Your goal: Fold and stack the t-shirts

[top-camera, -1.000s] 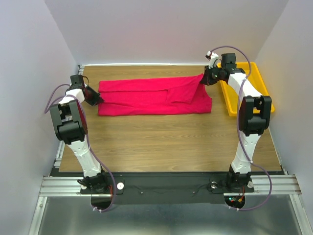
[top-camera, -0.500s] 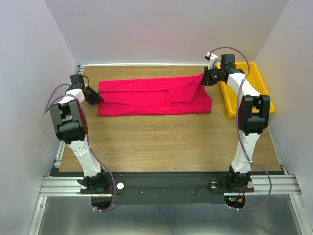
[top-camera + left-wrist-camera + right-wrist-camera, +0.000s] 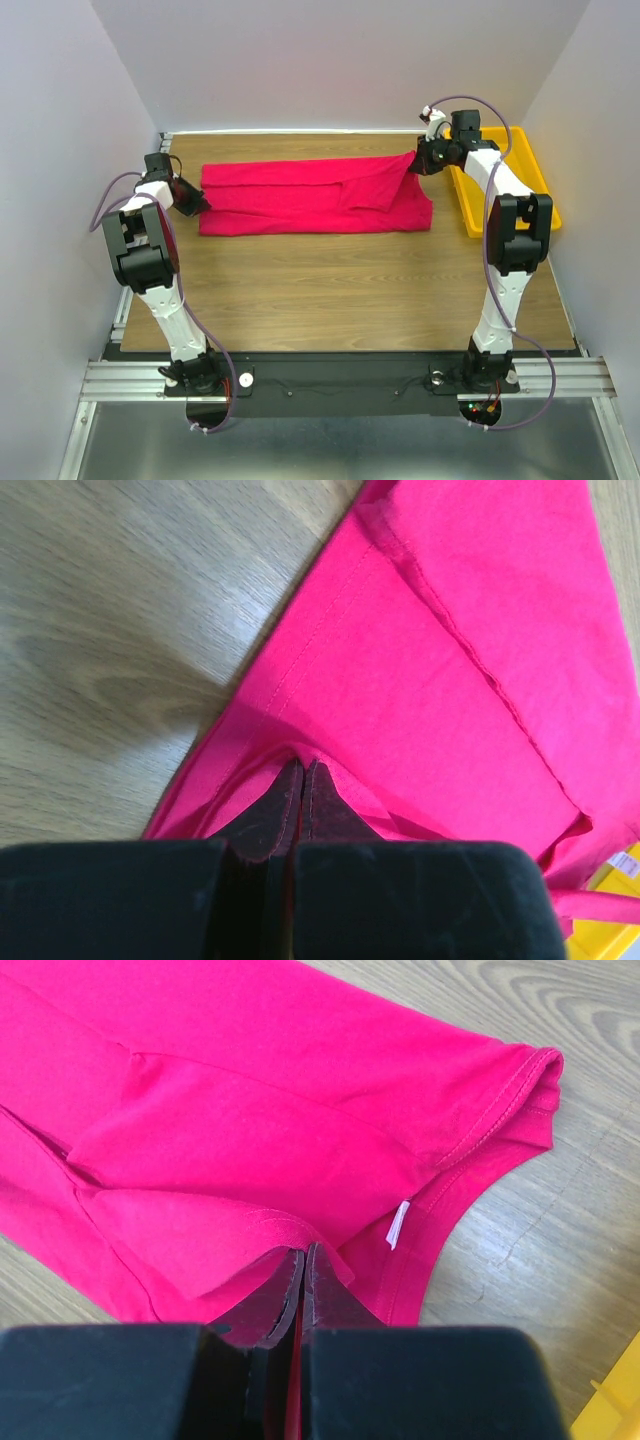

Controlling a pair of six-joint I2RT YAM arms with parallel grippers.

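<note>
A crimson-pink t-shirt (image 3: pixel 315 195) lies folded into a long band across the far half of the table. My left gripper (image 3: pixel 200 203) is shut on its left end, where the fabric (image 3: pixel 420 660) bunches round the closed fingers (image 3: pixel 262 815). At the band's right end my right gripper (image 3: pixel 414 160) is shut on a raised corner of the cloth. The right wrist view shows the t-shirt (image 3: pixel 250 1130) pinched at my gripper (image 3: pixel 303 1255), with the neckline and a small white label (image 3: pixel 399 1224) just beyond it.
A yellow plastic tray (image 3: pixel 530 170) stands at the far right edge, behind the right arm; its corner (image 3: pixel 625 865) shows in the left wrist view. White walls close in the table on three sides. Bare wood (image 3: pixel 340 290) runs from the shirt to the arm bases.
</note>
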